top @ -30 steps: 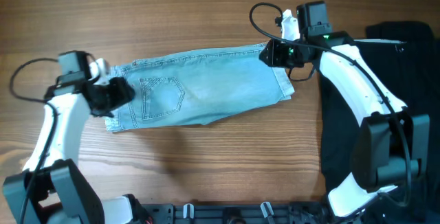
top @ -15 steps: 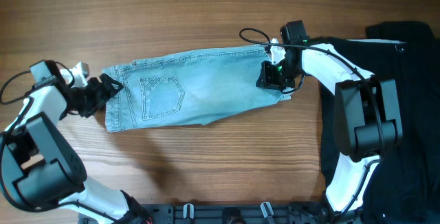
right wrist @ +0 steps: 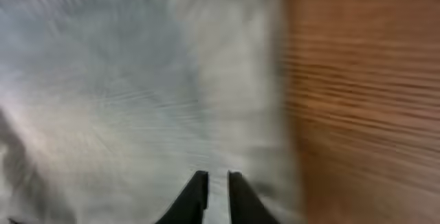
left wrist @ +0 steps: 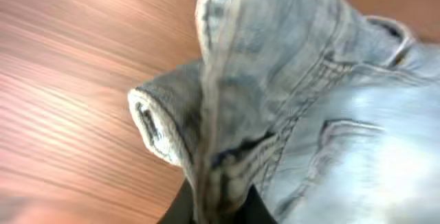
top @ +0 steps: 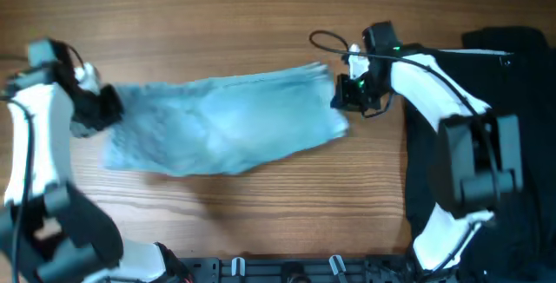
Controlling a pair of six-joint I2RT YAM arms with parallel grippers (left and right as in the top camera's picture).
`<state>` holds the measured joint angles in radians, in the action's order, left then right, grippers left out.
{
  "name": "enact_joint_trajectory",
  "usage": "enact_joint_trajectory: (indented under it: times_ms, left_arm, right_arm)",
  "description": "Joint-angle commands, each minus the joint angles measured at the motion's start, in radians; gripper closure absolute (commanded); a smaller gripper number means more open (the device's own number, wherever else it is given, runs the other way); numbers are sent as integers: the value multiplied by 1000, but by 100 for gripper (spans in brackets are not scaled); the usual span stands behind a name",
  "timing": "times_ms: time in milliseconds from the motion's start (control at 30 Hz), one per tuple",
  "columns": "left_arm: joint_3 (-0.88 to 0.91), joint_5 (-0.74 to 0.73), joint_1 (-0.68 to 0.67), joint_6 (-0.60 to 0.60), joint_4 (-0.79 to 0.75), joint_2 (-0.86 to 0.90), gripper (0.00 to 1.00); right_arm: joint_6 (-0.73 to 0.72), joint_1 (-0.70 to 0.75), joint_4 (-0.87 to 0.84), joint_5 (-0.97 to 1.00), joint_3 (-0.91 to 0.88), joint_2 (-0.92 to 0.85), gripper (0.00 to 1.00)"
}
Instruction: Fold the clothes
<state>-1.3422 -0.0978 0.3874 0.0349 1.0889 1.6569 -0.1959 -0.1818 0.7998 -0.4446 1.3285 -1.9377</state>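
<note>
The light blue denim shorts stretch across the middle of the table, blurred by motion. My left gripper is at their left end. In the left wrist view it is shut on the bunched waistband of the shorts, which rises in a fold above the wood. My right gripper is at the right leg hem. In the right wrist view its jaws stand nearly together, with nothing between them.
A large black garment lies at the right side of the table, under my right arm. A black cable loops just behind the right wrist. Bare wooden tabletop surrounds the shorts.
My left gripper has closed on the waistband and pulled left. The whole pair of shorts has shifted left, and its right hem has drawn in from the right gripper's far side.
</note>
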Motion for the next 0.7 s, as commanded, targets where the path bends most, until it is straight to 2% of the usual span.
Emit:
enact_joint_trajectory:
  times_ms: [0,133,233,467,533,600,667]
  left_arm:
    - [-216,88,-11,24,113,-98,96]
    - [-268,-29,-90,91,139,-114,96]
    - [-265,-27,-251,220,122,-72,96]
    - [-264,-21,-579,490,42,198,96]
    - [-264,-21,-633,533,-1,252,96]
    - [-264,-19,-712,558,-68,332,94]
    - [-264,-2,-747,584,-84,376,96]
  right_arm:
    - [13,3,-8,4,16,103,80]
    - [12,3,-10,3,16,104,80]
    - [11,3,-10,4,16,104,80]
    - [11,3,-11,8,16,104,78]
    - [11,3,-13,7,16,104,78]
    - [14,3,-13,7,16,97,73]
    - [15,1,-23,1,7,87,75]
